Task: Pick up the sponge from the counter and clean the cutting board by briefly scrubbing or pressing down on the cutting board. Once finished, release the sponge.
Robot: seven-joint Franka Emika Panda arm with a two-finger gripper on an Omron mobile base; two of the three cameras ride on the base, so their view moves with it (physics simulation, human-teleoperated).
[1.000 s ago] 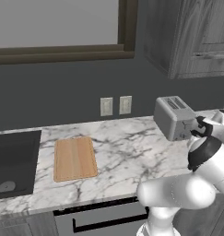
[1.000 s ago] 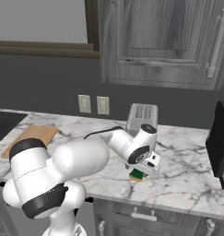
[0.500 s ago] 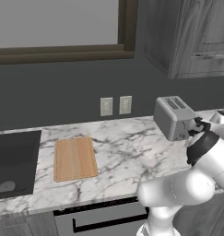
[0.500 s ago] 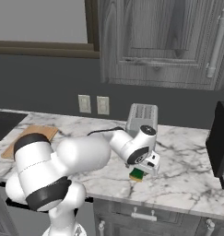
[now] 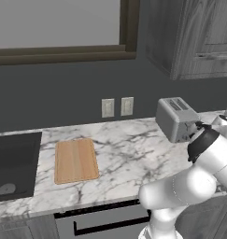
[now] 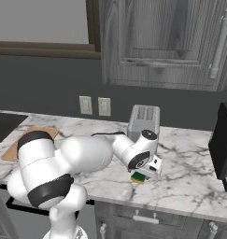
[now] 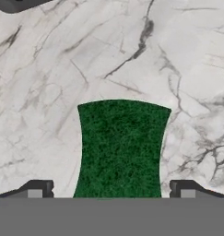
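Claw [image 7: 111, 192]: in the hand view I see my two dark fingertips [image 7: 36, 190] spread wide, one on each side of the sponge, not clamped on it.
Sponge [image 7: 120, 147]: directly between the claw's tips; a dark green, rough-textured top, sides bowed slightly inward. In the right base view a yellow lower layer shows under the green [image 6: 139, 178].
Counter [image 7: 49, 69]: white marble with grey veins beneath and beyond the claw; the sponge rests on it.
Toaster [image 6: 144, 120]: silver, just behind the claw, towards the wall.
Cutting board [image 5: 76, 160]: light wooden rectangle, flat on the counter, well apart from the claw, seen whole in the left base view.
Sink [image 5: 12, 163]: dark basin past the board, farthest from the claw; a round drain at its bottom.
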